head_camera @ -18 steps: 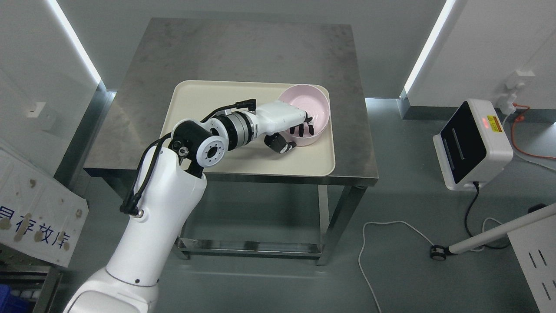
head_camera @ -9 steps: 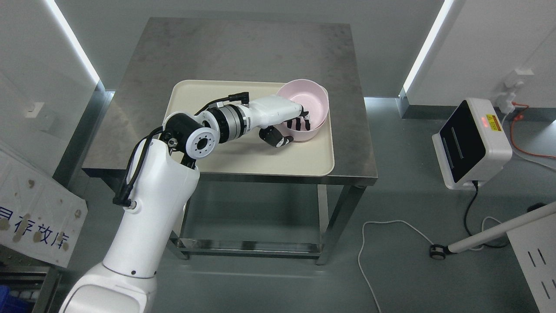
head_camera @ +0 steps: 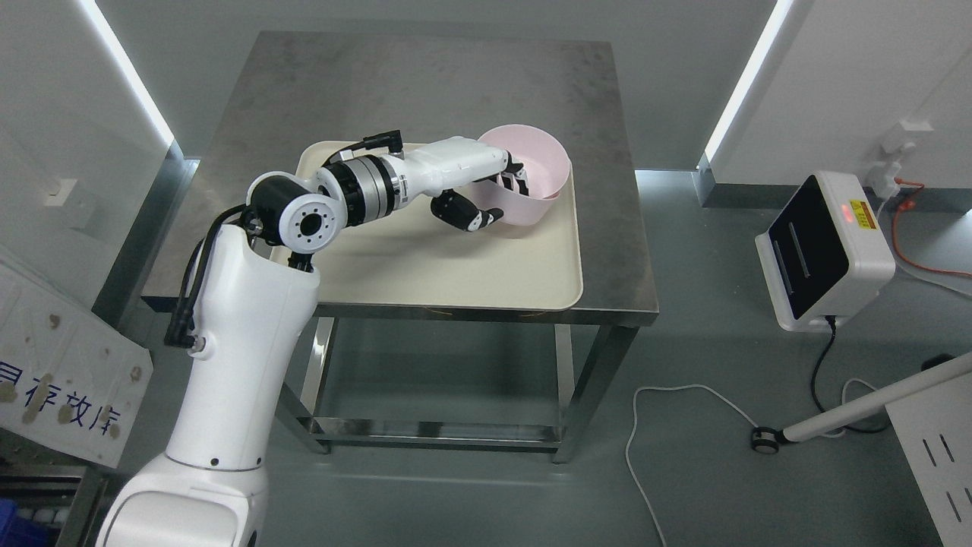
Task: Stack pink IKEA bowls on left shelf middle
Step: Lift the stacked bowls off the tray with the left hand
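the left hand [head_camera: 486, 194] pinches the near wall of the round pink plastic bowl [head_camera: 531, 171]: dark fingers [head_camera: 516, 178] inside, thumb outside, bowl tilted above the cream plastic tray [head_camera: 425, 266] on the steel table [head_camera: 425, 83].

Robot lab, steel table [head_camera: 425, 91], bare grey walls

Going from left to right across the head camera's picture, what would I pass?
White board with blue writing → robot's left arm → left hand gripping the pink bowl over the cream tray → white cable on the floor → white box with a dark screen.
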### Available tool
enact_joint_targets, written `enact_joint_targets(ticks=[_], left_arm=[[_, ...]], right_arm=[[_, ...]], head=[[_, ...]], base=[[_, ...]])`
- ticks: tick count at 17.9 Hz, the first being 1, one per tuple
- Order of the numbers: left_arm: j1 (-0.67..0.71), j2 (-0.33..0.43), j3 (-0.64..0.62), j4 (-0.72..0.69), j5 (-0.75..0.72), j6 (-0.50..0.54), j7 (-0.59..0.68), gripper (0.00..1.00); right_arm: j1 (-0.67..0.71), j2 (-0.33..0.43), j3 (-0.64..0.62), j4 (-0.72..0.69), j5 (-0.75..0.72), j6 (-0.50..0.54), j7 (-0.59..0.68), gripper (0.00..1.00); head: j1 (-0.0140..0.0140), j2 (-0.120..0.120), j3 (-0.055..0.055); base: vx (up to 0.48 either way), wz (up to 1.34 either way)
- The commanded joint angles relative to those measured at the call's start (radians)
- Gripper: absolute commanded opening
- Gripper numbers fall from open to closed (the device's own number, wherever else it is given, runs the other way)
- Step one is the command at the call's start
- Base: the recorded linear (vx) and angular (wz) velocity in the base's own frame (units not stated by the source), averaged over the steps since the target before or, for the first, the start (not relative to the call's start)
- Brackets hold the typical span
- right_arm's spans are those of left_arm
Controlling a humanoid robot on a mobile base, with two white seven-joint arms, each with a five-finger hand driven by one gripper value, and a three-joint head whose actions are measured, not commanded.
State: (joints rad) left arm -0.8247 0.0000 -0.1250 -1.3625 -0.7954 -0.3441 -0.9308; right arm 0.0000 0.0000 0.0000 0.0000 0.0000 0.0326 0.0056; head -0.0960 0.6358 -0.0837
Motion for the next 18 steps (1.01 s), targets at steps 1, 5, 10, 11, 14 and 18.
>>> enact_joint_targets(ticks=[1, 5, 10, 11, 14, 18], left_arm=[[-0.011, 0.017, 0.215, -0.061, 0.074, -0.006, -0.023, 0.08], [-0.002, 0.069, 0.268, -0.078, 0.101, -0.079, -0.026, 0.08], [0.033, 0.126, 0.378, -0.101, 0.107, -0.177, -0.029, 0.08], [0.038, 0.127, 0.412, -0.102, 0.12, -0.196, -0.039, 0.08], [0.074, 0.126, 0.43, -0.116, 0.185, -0.222, -0.068, 0.08], [0.102, 0.123, 0.43, -0.135, 0.188, -0.227, -0.066, 0.08]], right_arm=[[0.029, -0.017, -0.011, -0.034, 0.0, 0.001, 0.001, 1.0], [0.029, -0.017, -0.012, -0.034, 0.0, 0.001, 0.001, 1.0], [0.029, -0.017, -0.011, -0.034, 0.0, 0.001, 0.001, 1.0], [0.029, -0.017, -0.012, -0.034, 0.0, 0.001, 0.001, 1.0], [0.029, -0.017, -0.012, -0.034, 0.0, 0.003, 0.001, 1.0], [0.029, -0.017, -0.011, -0.034, 0.0, 0.003, 0.001, 1.0]], head=[[0.0, 0.0, 0.0], [0.0, 0.0, 0.0], [0.0, 0.0, 0.0], [0.0, 0.0, 0.0], [0.0, 0.0, 0.0], [0.0, 0.0, 0.0]], base=[[0.0, 0.0], [0.0, 0.0], [0.0, 0.0], [0.0, 0.0], [0.0, 0.0], [-0.01, 0.02]])
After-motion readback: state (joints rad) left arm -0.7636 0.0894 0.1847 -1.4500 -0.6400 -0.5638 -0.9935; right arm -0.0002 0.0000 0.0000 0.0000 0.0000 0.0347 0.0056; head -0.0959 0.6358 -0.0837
